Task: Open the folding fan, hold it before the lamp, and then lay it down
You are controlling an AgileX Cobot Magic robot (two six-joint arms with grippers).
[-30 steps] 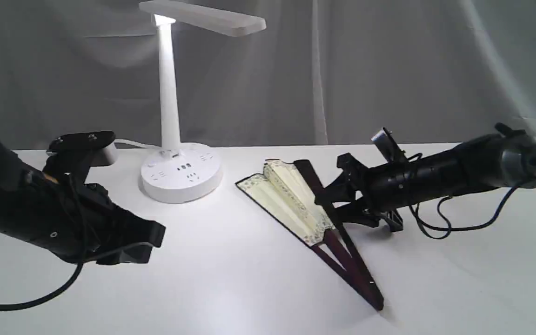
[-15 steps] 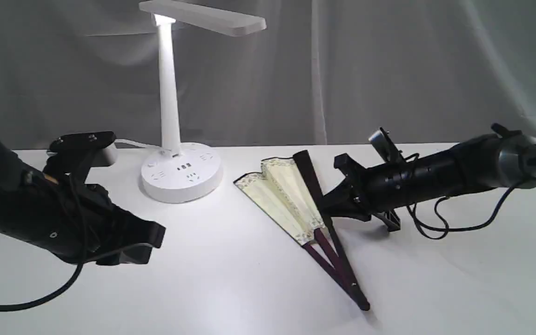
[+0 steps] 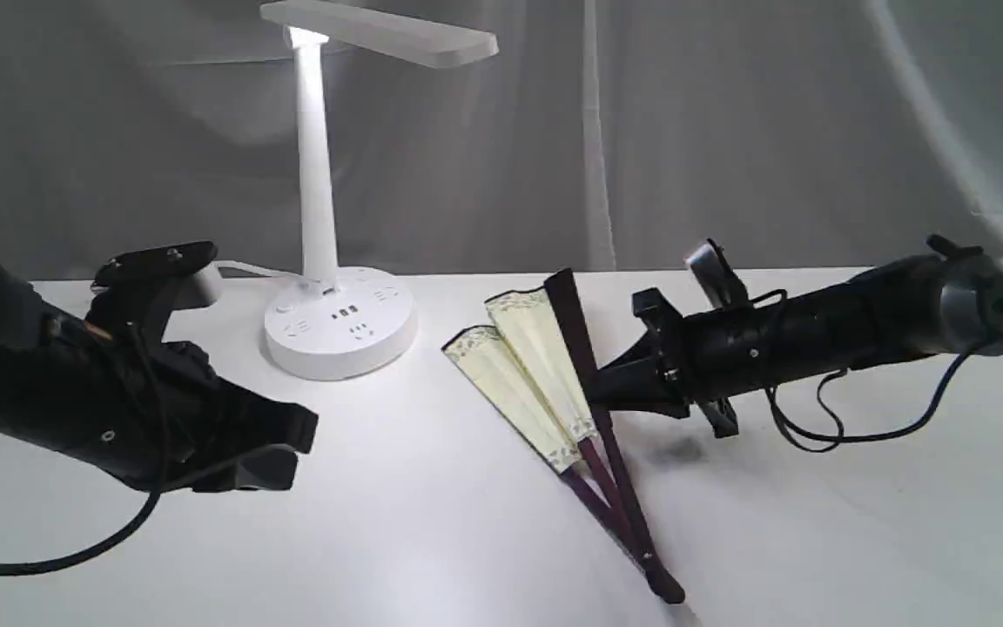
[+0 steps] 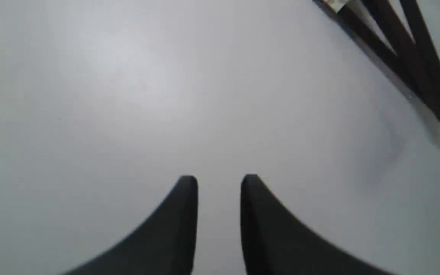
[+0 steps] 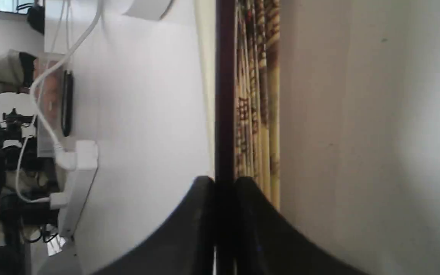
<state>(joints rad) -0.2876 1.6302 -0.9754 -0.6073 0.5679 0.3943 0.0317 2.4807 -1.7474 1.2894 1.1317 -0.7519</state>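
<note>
1. Your white surface (image 3: 432, 522) is backed by a grey draped curtain (image 3: 728, 131), which closes off the room behind the far edge.
2. The lamp (image 3: 317, 174) stands lit, with its round base close to the far edge and left of the middle. Its white cord (image 3: 245, 268) runs off toward the far left corner.
3. The folding fan (image 3: 536, 374) is around the middle of the surface, near the lamp base but apart from it. It is only partly spread: the cream pleats point to the far edge and the pivot end points to the near edge. You cannot tell whether the pivot rests on the surface.
4. Your right end effector (image 3: 593, 392) reaches in from the right edge. Its fingers are clamped tight on the fan's dark guard (image 5: 224, 95), and the right wrist view shows the folded pleats stacked just beside that guard.
5. Your left end effector (image 3: 292, 444) hangs over bare surface toward the left edge, well apart from the fan. Its fingers stand a narrow gap apart, gripping nothing and touching nothing
</note>
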